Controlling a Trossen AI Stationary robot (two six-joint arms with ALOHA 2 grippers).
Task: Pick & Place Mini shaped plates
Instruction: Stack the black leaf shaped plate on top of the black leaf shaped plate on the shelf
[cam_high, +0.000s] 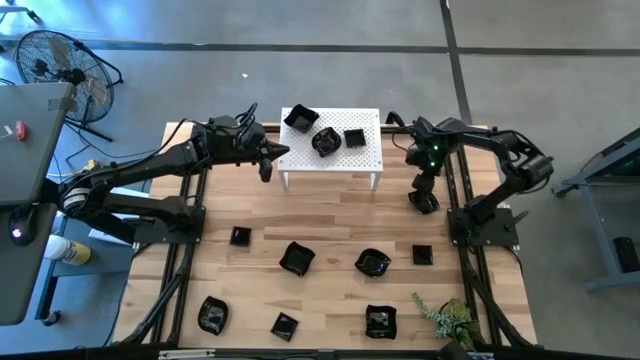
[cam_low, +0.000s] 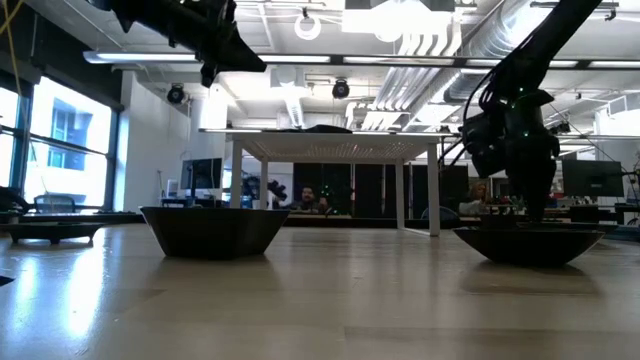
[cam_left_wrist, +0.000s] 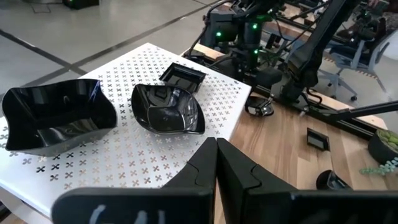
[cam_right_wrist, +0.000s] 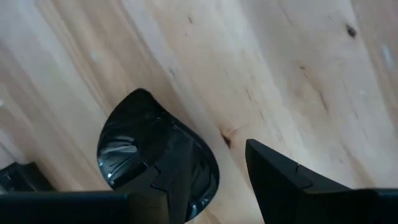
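- The left gripper (cam_high: 266, 160) hovers just off the left end of the white perforated stand (cam_high: 366, 152), above the wooden table (cam_high: 330, 225). In the left wrist view its fingers (cam_left_wrist: 205, 168) are pressed together and hold nothing.
- The right gripper (cam_high: 423, 200) points down at the table, to the right of the stand. In the right wrist view its fingers (cam_right_wrist: 277, 174) are spread apart over a small round plate (cam_right_wrist: 155, 165); one finger overlaps the plate's edge, and contact cannot be confirmed.
- Three mini shaped plates sit on the stand: a wavy-edged square dish (cam_left_wrist: 59, 118), a rounded dish (cam_left_wrist: 166, 111) and a small flat square dish (cam_left_wrist: 182, 77).
- Further plates lie on the table nearer the front edge, well apart from each other, including a small square one (cam_high: 240, 236), a wavy one (cam_high: 297, 258), a round one (cam_high: 373, 263) and another small square one (cam_high: 421, 255).
- A sprig of green foliage (cam_high: 447, 318) lies at the table's front right.
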